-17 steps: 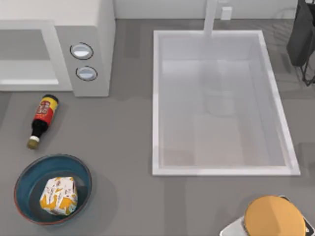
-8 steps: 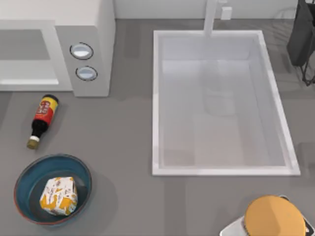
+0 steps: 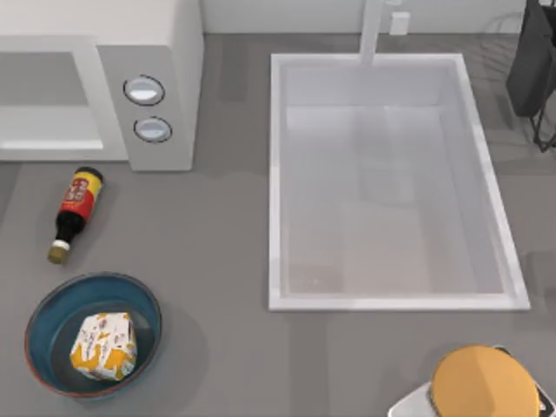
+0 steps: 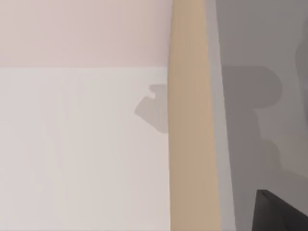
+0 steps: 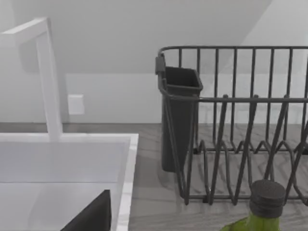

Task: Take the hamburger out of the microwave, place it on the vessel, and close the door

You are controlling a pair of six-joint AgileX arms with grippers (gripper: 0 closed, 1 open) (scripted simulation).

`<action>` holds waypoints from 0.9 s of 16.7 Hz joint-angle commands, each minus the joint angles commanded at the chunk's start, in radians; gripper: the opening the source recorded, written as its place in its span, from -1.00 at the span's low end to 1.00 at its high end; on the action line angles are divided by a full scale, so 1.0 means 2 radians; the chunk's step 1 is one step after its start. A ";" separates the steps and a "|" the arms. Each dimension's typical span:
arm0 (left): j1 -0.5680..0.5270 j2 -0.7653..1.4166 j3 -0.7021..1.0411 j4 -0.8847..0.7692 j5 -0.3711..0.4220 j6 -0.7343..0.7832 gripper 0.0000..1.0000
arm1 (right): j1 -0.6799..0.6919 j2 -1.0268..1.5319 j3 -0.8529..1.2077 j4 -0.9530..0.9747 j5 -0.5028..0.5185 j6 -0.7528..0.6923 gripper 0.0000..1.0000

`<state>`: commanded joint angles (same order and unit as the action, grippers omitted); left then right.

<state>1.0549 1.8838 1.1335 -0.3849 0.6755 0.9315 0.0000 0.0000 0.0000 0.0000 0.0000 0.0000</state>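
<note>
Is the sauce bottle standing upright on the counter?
No, in the top view the sauce bottle lies on its side between the microwave and the bowl.

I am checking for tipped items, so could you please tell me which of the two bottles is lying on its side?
The dark sauce bottle with the red label, beside the microwave; the green bottle stands upright.

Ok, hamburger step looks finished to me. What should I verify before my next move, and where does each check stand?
1. Hamburger out of the microwave: ok.
2. Hamburger sitting inside the vessel, within its rim: ok.
3. Vessel flat on the table: ok.
4. Door fully shut: cannot tell from the top view.
5. Sauce bottle lying between microwave and vessel, touching neither: ok.
</note>
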 joint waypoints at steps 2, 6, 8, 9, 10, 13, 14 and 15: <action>-0.002 -0.002 0.001 -0.002 0.000 0.000 -1.00 | 0.000 0.000 0.000 0.000 0.000 0.000 1.00; -0.009 -0.031 -0.033 0.009 -0.007 -0.012 -1.00 | 0.000 0.000 0.000 0.000 0.000 0.000 1.00; -0.019 -0.062 -0.072 0.024 -0.016 -0.028 -1.00 | 0.000 0.000 0.000 0.000 0.000 0.000 1.00; -0.024 -0.079 -0.093 0.034 -0.022 -0.037 -1.00 | 0.000 0.000 0.000 0.000 0.000 0.000 1.00; -0.031 -0.095 -0.115 0.044 -0.027 -0.047 -1.00 | 0.000 0.000 0.000 0.000 0.000 0.000 1.00; -0.059 -0.135 -0.168 0.073 -0.039 -0.077 -1.00 | 0.000 0.000 0.000 0.000 0.000 0.000 1.00; -0.069 -0.145 -0.179 0.081 -0.041 -0.084 -1.00 | 0.000 0.000 0.000 0.000 0.000 0.000 1.00; -0.079 -0.152 -0.187 0.087 -0.042 -0.090 -1.00 | 0.000 0.000 0.000 0.000 0.000 0.000 1.00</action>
<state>0.8976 1.5801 0.7600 -0.2111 0.5919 0.7514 0.0000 0.0000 0.0000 0.0000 0.0000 0.0000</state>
